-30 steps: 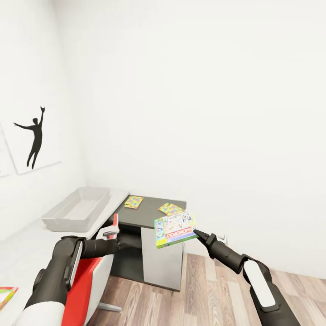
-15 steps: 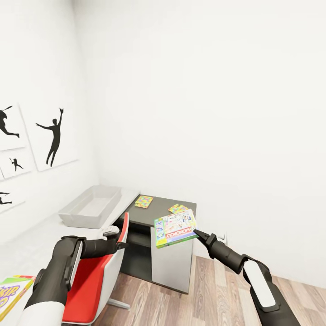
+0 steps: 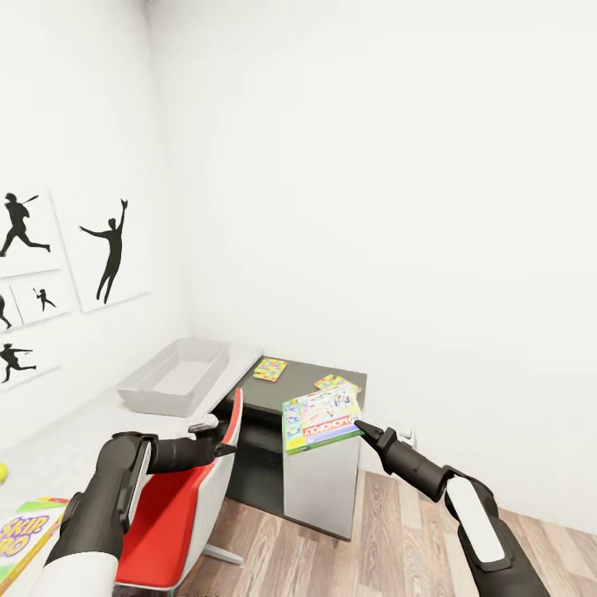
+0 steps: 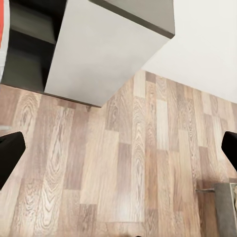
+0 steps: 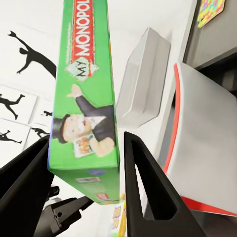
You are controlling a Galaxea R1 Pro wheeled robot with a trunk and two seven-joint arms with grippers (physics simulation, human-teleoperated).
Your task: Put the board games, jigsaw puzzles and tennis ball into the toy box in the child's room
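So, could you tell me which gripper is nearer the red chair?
Left. The left gripper hangs right at the red chair backrest's edge; the right gripper, shut on the Monopoly box, is off beside the dark side unit.

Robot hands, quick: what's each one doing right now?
Left gripper: jaws open, holding nothing.
Right gripper: jaws closed on the Monopoly board game.

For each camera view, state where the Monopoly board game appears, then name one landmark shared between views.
Head view: Monopoly board game at lower centre, held at the right gripper.
Left wrist view: not in it.
Right wrist view: its green edge runs between the fingers.
Shared landmark: the toy box.
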